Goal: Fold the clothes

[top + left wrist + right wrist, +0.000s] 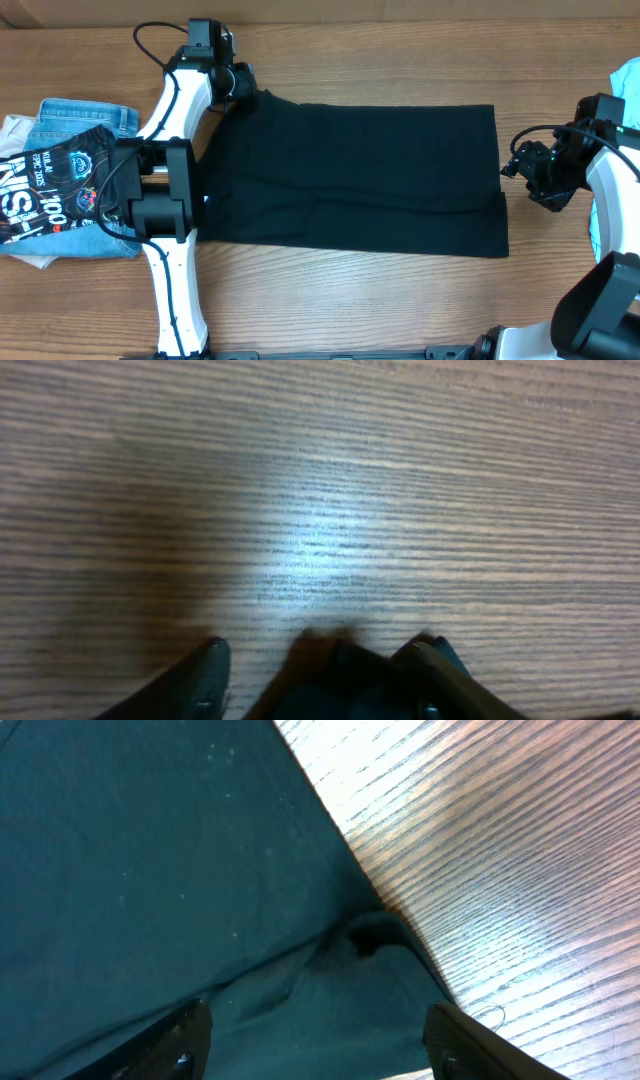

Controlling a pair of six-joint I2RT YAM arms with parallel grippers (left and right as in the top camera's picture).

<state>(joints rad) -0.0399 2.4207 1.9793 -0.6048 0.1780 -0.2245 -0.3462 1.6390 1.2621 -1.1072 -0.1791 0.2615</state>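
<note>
A black garment [350,175] lies spread flat across the middle of the table. My left gripper [243,86] is at its far left corner. In the left wrist view the left gripper's fingers [320,682] are apart, with a dark tip of the cloth [340,675] between them on the wood. My right gripper [512,170] is at the garment's right edge. In the right wrist view it [315,1045] is partly open, well above the table, with a small fold [370,935] at the cloth's edge just ahead.
A pile of clothes sits at the left: blue jeans [85,115] and a black printed shirt [50,185]. A light blue cloth [628,78] shows at the right edge. Bare wood table [400,300] runs along the front.
</note>
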